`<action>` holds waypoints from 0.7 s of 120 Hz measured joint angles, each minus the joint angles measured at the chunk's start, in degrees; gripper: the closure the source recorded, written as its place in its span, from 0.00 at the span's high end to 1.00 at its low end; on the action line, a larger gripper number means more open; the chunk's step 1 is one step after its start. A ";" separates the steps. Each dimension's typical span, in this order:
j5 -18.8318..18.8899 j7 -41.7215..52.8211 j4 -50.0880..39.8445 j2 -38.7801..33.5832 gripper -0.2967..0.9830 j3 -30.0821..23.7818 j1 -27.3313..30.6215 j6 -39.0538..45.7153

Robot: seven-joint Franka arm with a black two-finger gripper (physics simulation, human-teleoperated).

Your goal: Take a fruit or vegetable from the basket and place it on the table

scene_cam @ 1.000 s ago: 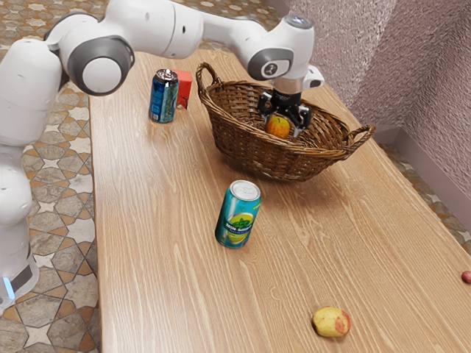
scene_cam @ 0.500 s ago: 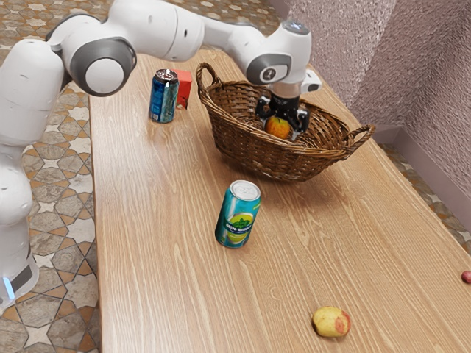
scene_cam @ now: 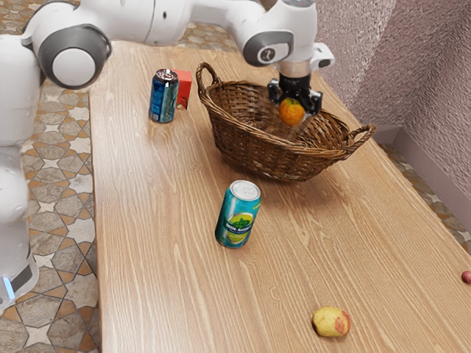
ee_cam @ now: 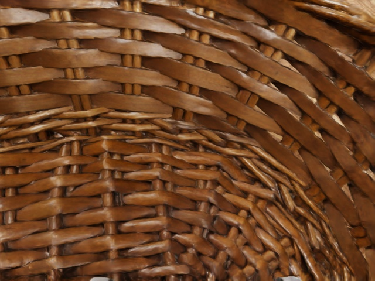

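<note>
My gripper (scene_cam: 296,110) hangs over the wicker basket (scene_cam: 254,149) in the exterior view, shut on an orange-red round fruit (scene_cam: 291,112). Its two fingers stand on either side of the fruit, which is at about the height of the basket's far rim. In the wrist view, small grey tips of my gripper (ee_cam: 194,279) show at the lower edge, wide apart, with the woven inside of the basket (ee_cam: 158,199) beneath my hand.
On the table (scene_cam: 162,257), a green-blue can (scene_cam: 238,215) stands in front of the basket. A blue can (scene_cam: 163,97) and a red box (scene_cam: 184,88) are beyond. A yellow-red fruit (scene_cam: 331,322) and a small red item (scene_cam: 466,277) lie nearer.
My hand has risen out of the basket and shifted slightly toward the exterior view's right. The orange-red fruit has come up with it.
</note>
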 joint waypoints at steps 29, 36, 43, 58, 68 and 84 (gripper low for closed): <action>11.92 -8.05 -5.55 -16.10 0.45 -1.91 -18.56 -0.40; 14.56 -10.66 -5.48 -15.92 0.45 -4.09 -22.31 -0.43; 16.68 -13.37 -5.05 -14.59 0.45 -6.31 -26.02 -0.40; 19.65 -18.89 -4.60 -13.26 0.51 -8.79 -34.63 -0.28; 20.37 -21.89 -4.57 -13.21 0.63 -8.89 -38.62 -0.17; 20.80 -26.02 -4.61 -13.25 0.71 -8.26 -38.36 -0.04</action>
